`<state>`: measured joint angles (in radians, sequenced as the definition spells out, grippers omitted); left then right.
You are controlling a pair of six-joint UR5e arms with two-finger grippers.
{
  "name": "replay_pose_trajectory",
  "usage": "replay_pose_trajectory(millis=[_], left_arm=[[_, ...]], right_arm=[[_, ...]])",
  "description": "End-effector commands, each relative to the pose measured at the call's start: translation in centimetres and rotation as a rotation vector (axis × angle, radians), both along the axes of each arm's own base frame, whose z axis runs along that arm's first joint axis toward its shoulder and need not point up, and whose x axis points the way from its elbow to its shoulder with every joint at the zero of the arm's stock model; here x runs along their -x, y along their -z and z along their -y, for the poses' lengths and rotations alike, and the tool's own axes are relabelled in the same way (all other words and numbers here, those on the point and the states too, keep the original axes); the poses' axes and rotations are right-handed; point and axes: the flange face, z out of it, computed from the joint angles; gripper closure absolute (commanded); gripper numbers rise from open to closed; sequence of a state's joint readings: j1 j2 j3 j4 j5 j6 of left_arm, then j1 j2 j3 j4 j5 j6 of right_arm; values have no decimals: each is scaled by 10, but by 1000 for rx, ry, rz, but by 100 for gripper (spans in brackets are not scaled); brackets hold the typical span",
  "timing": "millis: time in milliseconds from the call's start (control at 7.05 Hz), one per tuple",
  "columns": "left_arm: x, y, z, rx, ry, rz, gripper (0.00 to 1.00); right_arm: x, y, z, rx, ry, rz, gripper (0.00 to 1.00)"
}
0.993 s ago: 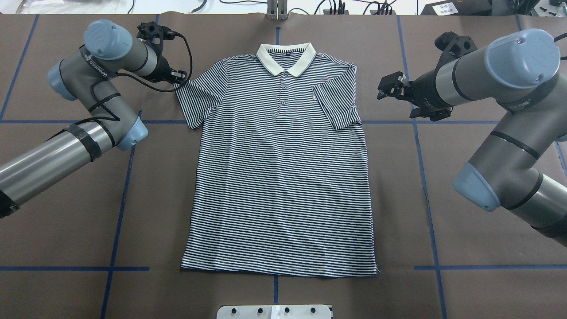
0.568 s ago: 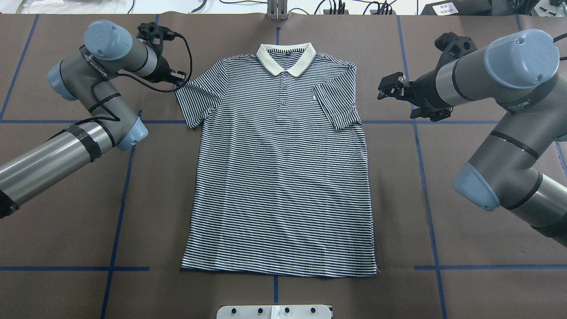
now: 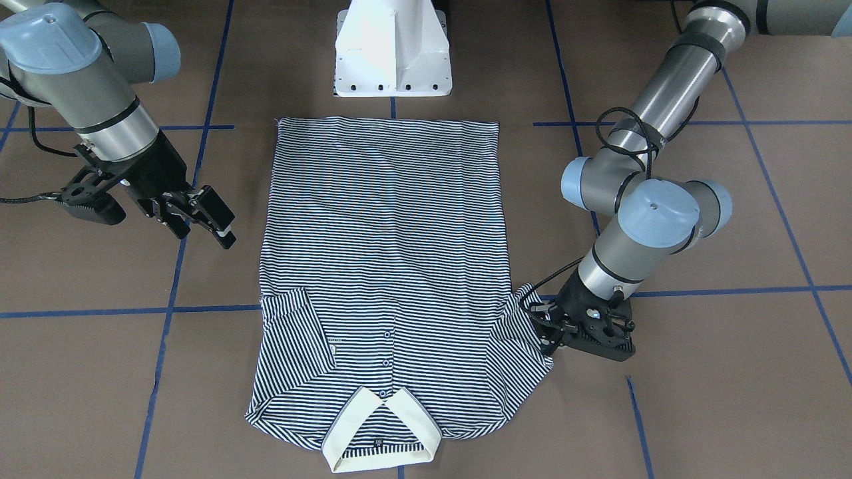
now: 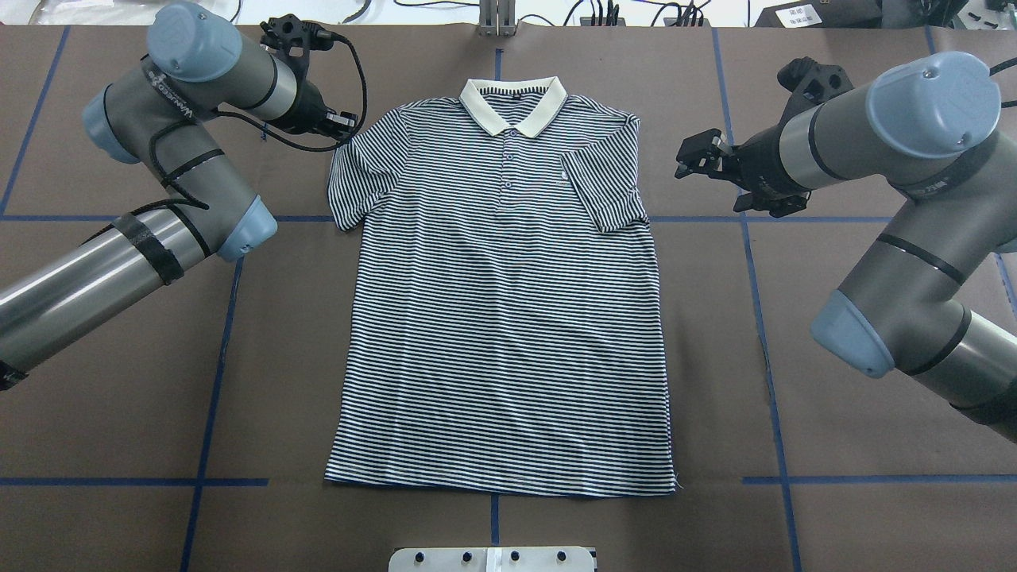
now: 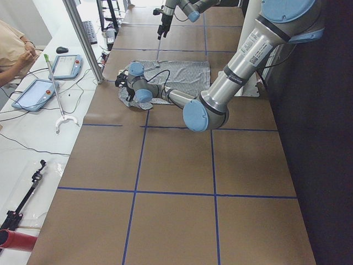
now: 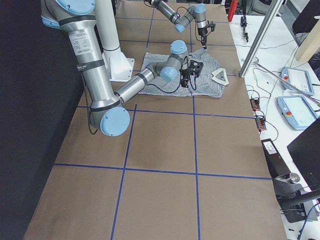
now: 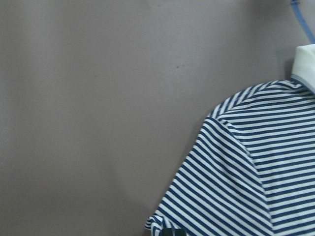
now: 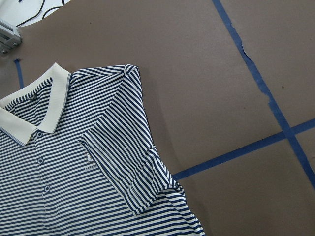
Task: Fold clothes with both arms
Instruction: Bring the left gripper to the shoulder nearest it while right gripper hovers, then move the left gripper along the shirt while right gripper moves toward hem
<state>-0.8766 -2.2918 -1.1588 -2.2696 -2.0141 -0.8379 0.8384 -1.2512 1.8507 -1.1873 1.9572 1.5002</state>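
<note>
The striped polo shirt (image 4: 508, 318) lies flat and face up on the brown table, collar (image 4: 513, 103) at the far side. My left gripper (image 4: 343, 127) is at the outer edge of one sleeve (image 4: 357, 171) and shut on it; that same gripper (image 3: 542, 324) shows in the front view, low on the cloth. In the left wrist view the sleeve edge (image 7: 162, 227) bunches at the bottom. The other sleeve (image 4: 604, 191) lies folded over the chest. My right gripper (image 4: 690, 161) hangs open beside it, apart from the shirt (image 3: 383, 219).
The white pedestal base (image 3: 393, 46) stands just past the hem. Blue tape lines (image 4: 214, 357) cross the brown table cover. In the side view a seated person (image 5: 14, 44), tablets (image 5: 33, 94) and a metal post (image 5: 83, 38) are along the far table edge.
My left gripper has moved toward the shirt and the far side, drawing the sleeve's outer edge inward with it. The right arm has barely moved.
</note>
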Motion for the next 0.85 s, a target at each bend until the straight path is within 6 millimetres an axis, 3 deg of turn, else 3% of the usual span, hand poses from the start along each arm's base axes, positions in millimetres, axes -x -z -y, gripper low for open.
replay_pose_trajectory(millis=[0,284,568,709], left_arm=[[-42,48,-19,72,9,-36,100],[-95,66,-17,93,51,-7,100],[-103,65,-5,94,82,10,100],[-110,78,2,92,89,12,100]], right_arm=[[0,1,0,-2,-2,1,0],[0,2,0,-3,-2,2,0],[-1,4,0,-5,-2,4,0],[-1,5,0,-7,-3,4,0]])
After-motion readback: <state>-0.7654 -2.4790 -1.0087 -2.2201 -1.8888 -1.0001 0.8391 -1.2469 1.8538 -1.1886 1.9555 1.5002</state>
